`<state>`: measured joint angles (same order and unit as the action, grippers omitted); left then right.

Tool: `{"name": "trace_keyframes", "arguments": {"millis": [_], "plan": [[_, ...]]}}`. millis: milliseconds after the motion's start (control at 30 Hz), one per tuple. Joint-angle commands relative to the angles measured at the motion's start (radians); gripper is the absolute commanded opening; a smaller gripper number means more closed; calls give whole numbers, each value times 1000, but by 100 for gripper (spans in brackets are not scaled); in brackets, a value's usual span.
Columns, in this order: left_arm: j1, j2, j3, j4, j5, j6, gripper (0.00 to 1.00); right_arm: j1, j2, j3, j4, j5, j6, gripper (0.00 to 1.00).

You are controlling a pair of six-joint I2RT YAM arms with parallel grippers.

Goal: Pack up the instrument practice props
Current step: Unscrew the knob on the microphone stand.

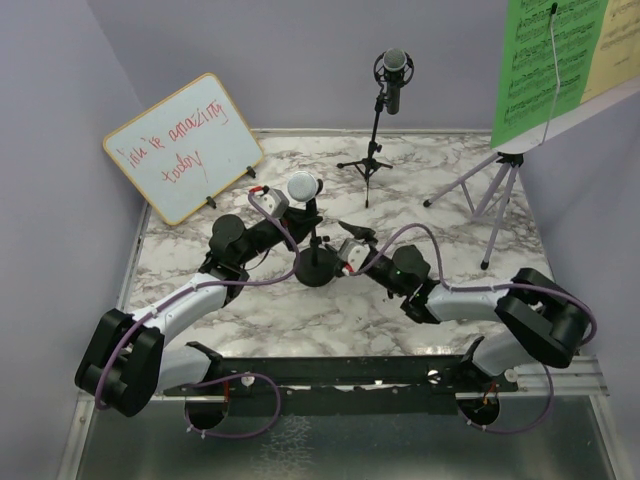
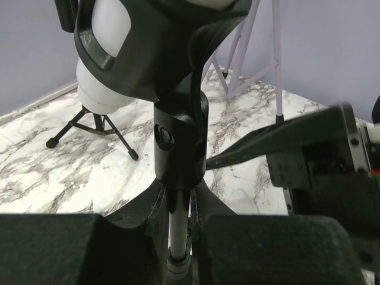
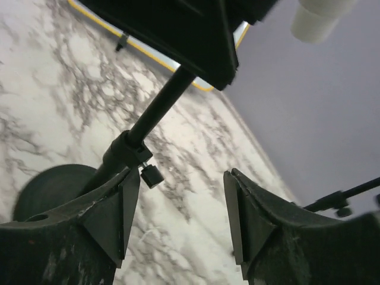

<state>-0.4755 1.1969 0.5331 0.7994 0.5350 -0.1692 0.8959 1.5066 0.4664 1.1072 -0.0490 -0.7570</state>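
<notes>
Mid-table (image 1: 462, 242), upright: the black round-base mic holder (image 1: 318, 266), a grey-headed microphone (image 1: 302, 187) in its clip. On the holder's left, just under the clip joint: the left claw (image 2: 178, 234), pinching the thin stem. Low on the holder's right, beside the stem's collar: the right claw (image 3: 177, 208), spread wide, gripping nothing. Behind the holder, well apart: the black mic tripod (image 1: 372, 135), a second microphone (image 1: 395, 68) in its ring mount. Back right of the holder: the lilac music rack (image 1: 497, 190) bearing green and yellow music sheets (image 1: 545, 70). Back left of the holder: a whiteboard (image 1: 185, 145) with red writing.
</notes>
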Motion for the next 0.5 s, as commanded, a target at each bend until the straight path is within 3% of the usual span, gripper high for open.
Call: {"name": "trace_keyframes", "arguments": {"millis": [0,233,467], "plan": [[-5,-2,15,-58,38,-18,0,-39,-94,14,-231,-125,455,66],[-5,-7,15,-59,45,-15,0,-124,-134,31,-189,-182,892,65],[-5,-13,14,-59,48,-13,0,-135,-95,79,-198,-47,1006,55]]}}
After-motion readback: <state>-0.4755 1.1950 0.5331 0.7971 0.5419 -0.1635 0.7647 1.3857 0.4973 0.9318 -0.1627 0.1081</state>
